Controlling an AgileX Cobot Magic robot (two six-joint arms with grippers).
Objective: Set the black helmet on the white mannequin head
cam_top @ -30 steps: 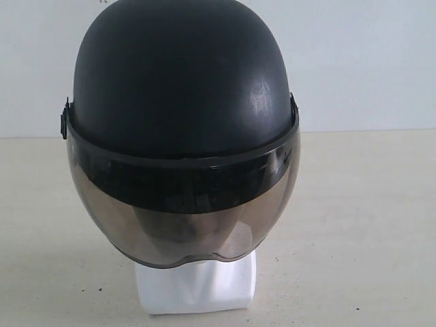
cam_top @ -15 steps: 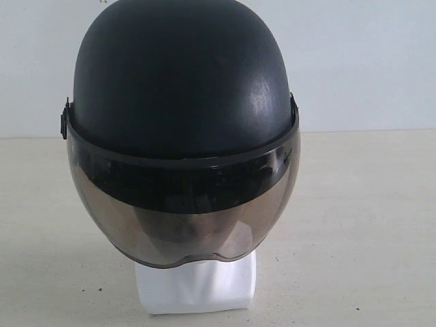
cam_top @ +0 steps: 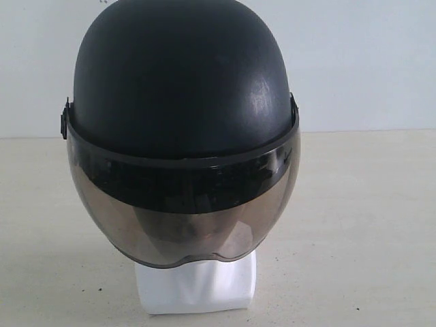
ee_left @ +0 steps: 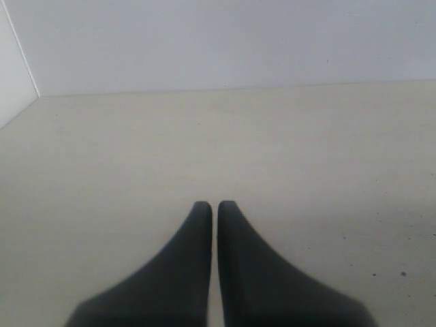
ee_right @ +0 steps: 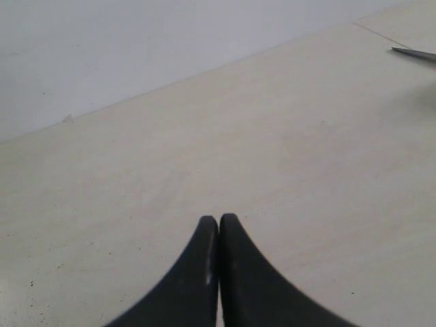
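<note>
**Helmet on head, both grippers shut**

Helmet (cam_top: 180,88) seated on head (cam_top: 197,289), close to exterior camera and facing it, on table (cam_top: 368,225). Matte black shell over whole crown, sitting about level. Smoky visor (cam_top: 184,218) down across face, lower edge just above white block base. Face only dimly visible through tint. Small black pivot at each end of visor. Of head itself, only base and a little neck showing bare white below visor.

Pale table all round, a few dark specks on it. Plain light wall (cam_top: 368,61) behind.

Grippers seen in wrist views only. Left gripper (ee_left: 214,204): dark fingers brought together, only a thin slit between tips, nothing gripped, pale table beneath and wall beyond. Right gripper (ee_right: 218,218): fingers pressed together tip to tip, nothing gripped, same pale table beneath. Thin grey sliver (ee_right: 414,53) at edge of right wrist view, on or just above table, too little showing to tell what.
</note>
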